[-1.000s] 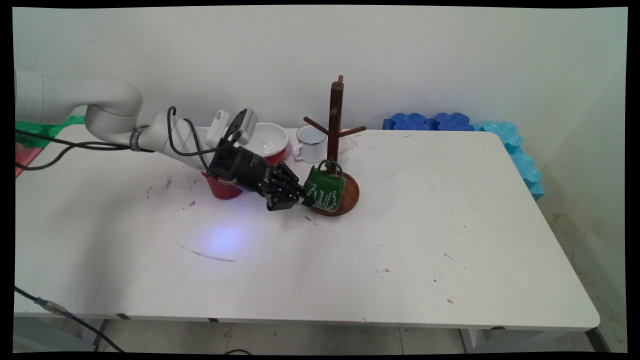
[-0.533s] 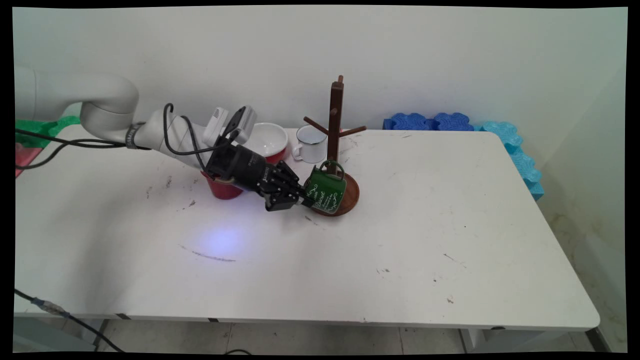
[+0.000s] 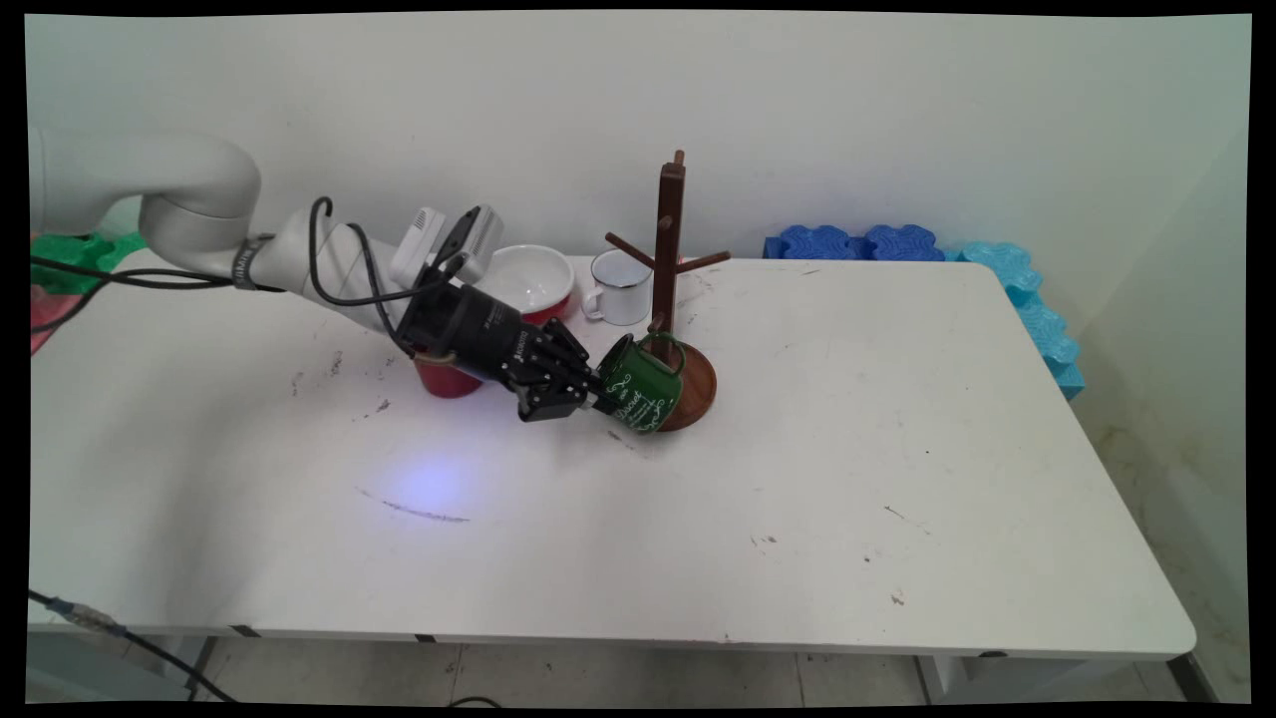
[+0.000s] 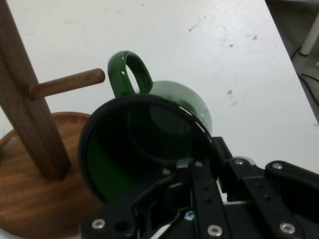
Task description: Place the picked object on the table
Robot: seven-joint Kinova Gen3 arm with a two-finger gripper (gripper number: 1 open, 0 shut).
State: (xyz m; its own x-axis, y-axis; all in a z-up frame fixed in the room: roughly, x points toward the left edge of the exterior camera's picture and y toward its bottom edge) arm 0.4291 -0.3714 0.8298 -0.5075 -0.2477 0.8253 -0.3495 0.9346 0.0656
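My gripper [image 3: 598, 396] is shut on the rim of a green enamel mug [image 3: 641, 384] with white lettering, held tilted just above the table. In the hand view the mug [image 4: 149, 144] shows its dark inside, one finger inside the rim and one outside. Its handle [image 4: 130, 73] points up, close beside a low peg [image 4: 67, 83] of the wooden mug tree [image 3: 667, 259]. The mug hangs over the near left edge of the tree's round base [image 3: 695, 389].
A red cup [image 3: 445, 379] stands behind my hand. A white bowl with a red outside [image 3: 531, 282] and a white enamel mug [image 3: 619, 287] sit at the back. Blue and cyan foam pieces [image 3: 897, 244] line the table's far right edge.
The hand has drawn back slightly to the left and the green mug has tipped further, its handle moving off the low peg.
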